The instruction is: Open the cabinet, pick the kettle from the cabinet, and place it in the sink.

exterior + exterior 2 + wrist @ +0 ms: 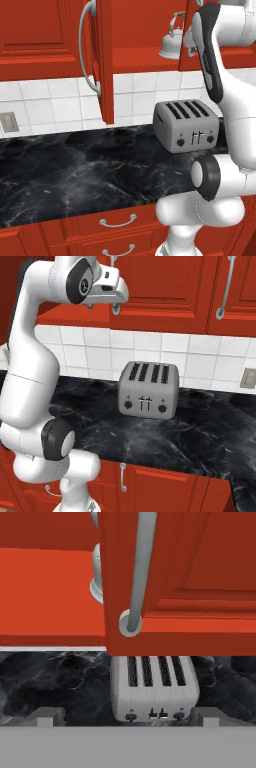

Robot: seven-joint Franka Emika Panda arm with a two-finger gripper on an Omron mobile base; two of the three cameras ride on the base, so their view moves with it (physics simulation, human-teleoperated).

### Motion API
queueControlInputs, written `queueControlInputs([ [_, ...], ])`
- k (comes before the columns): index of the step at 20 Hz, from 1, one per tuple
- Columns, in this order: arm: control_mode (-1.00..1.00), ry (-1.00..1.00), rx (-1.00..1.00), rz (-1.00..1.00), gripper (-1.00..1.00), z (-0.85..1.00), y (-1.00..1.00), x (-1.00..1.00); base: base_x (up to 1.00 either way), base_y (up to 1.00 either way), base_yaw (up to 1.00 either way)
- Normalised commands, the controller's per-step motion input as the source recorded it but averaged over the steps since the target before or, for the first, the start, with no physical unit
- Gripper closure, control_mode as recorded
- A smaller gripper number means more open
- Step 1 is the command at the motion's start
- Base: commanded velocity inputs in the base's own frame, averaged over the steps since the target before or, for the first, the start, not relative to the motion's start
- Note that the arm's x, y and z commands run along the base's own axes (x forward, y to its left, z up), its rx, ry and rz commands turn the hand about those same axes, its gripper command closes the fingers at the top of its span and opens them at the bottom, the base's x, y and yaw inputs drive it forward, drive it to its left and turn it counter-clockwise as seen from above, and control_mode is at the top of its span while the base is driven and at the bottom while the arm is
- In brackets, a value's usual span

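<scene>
1. Simulated kitchen: red cabinet (105,60) on the wall above a black marbled bench (75,170), white tiled wall between them.
2. Cabinet's left door swung outward, seen edge-on in the left base view, long curved silver handle (86,50) on its face; right door (190,577) shut, its handle end (131,623) close in front of the hand camera.
3. Kettle (171,45) standing upright on the cabinet shelf, silvery-white with an arched handle; in the hand view, just a sliver (97,582) visible behind the edge of the right door.
4. Hand (116,295) raised level with the bottom of the cabinet, just in front of the right door, at the end of the white arm.
5. Fingers spread wide: two small light grey tips, one (47,716) at the lower left and the other at the lower right of the hand view, well apart. Nothing gripped between them, nothing touched.
6. Boxy silver toaster (149,389) with four slots on the bench below the hand, against the tiles.
7. Red drawers (117,222) with short silver pulls beneath the bench.
</scene>
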Motion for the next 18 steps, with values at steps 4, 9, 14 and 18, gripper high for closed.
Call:
queueControlInputs([
  [4,-1.0,-0.01,0.03,-0.12,-1.0,0.02,-0.12,0.46,0.0,0.0,0.0],
  [9,-1.0,-0.14,0.07,-0.01,-1.0,0.0,-0.13,0.42,0.0,0.0,0.0],
  [14,-1.0,-0.19,0.08,0.0,-1.0,0.0,-0.11,0.44,0.0,0.0,0.0],
  [18,-1.0,-0.14,0.03,0.0,-1.0,0.0,-0.04,0.48,0.0,0.0,0.0],
])
